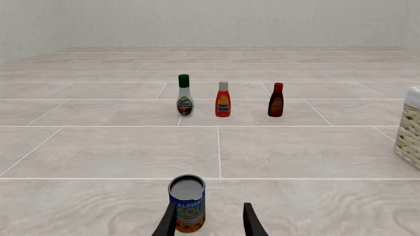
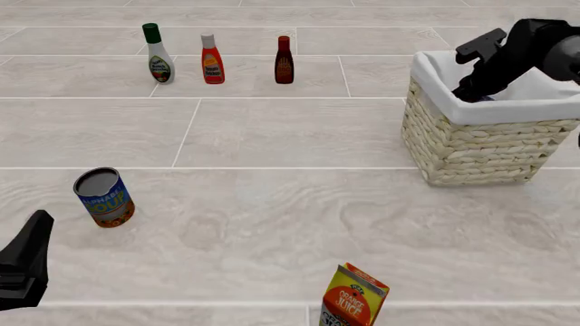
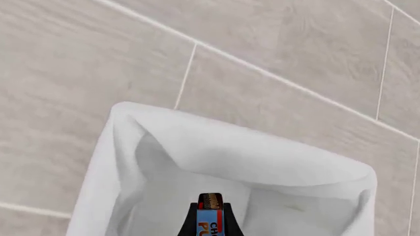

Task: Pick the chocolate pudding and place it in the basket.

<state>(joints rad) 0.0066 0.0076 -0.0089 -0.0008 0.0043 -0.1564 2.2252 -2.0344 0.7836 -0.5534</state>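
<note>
Right gripper (image 3: pixel 211 223) over basket (image 2: pixel 490 146) far right, clenched on chocolate pudding (image 3: pixel 211 220): light stiff carton, slick faces, pinched across narrow sides. Left gripper (image 1: pixel 210 221) released, idle near soup can (image 1: pixel 187 202).

The right arm reaches in from the right side of the front view, its wrist tilted so the right claw (image 2: pixel 480 92) points downward. In the right wrist view its two dark fingers (image 3: pixel 192 221) are pressed against both sides of a narrow box, gripping it. The left arm stays at the near left corner. The left claw (image 1: pixel 208 221) hangs well above the surface, its fingers (image 1: pixel 253 221) spread apart with nothing between them.
</note>
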